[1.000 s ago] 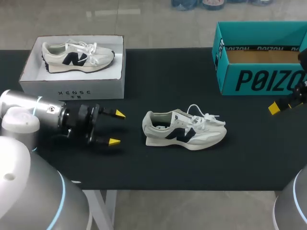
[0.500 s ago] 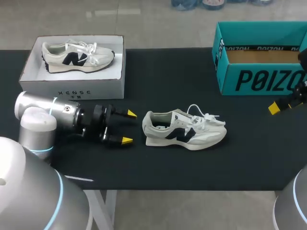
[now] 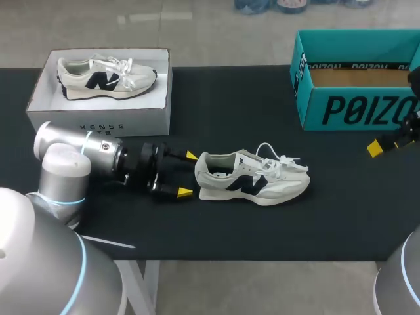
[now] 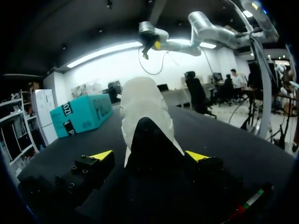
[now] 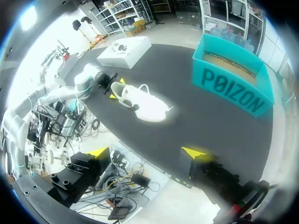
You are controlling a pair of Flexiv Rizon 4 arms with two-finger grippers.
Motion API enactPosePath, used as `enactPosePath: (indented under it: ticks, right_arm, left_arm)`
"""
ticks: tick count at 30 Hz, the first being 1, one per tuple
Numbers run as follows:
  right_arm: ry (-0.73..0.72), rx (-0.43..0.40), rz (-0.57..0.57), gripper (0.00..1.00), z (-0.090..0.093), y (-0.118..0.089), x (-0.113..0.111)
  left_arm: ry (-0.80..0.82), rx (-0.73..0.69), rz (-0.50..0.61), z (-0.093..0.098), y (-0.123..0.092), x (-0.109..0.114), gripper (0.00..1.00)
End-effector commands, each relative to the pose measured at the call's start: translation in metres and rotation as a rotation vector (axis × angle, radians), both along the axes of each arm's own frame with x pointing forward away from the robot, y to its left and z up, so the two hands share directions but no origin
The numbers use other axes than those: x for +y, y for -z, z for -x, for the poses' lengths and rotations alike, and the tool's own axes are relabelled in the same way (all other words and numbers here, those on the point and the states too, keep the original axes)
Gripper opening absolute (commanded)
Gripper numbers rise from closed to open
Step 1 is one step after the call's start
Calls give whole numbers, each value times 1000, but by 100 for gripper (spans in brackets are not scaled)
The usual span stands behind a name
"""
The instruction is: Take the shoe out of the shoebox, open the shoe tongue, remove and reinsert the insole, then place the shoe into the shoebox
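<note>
Shoe [image 3: 252, 177] heel lies just ahead of left pincer [image 3: 188, 174], fingers [image 3: 191, 156] spread wide, empty.

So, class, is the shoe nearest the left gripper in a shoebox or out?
Out: the shoe stands on the table, between the white shoebox and the teal shoebox, touching neither.

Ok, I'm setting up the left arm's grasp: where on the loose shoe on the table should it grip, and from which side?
Probably the heel, from the robot's left: the shoe stands upright, its narrow heel facing the open left pincer, wide enough to straddle it.
</note>
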State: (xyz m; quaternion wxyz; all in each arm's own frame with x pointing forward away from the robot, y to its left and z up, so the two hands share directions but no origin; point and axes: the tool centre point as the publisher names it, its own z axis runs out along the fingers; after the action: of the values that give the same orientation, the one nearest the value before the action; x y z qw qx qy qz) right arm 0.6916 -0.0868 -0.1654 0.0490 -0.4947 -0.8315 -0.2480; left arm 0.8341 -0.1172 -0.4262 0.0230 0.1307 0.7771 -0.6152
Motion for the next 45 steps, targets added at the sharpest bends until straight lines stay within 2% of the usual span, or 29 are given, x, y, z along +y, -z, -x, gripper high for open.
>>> enactPosePath:
  ticks: [1,18,45]
  right_arm:
    - [1,2,1,100,-1,1,0]
    - [1,2,1,100,-1,1,0]
    - [1,2,1,100,-1,1,0]
  left_arm:
    - [-13,3,-13,3,-3,1,100]
    - [-41,33,-7,13,-1,-9,100]
    - [-63,32,-15,11,6,-29,100]
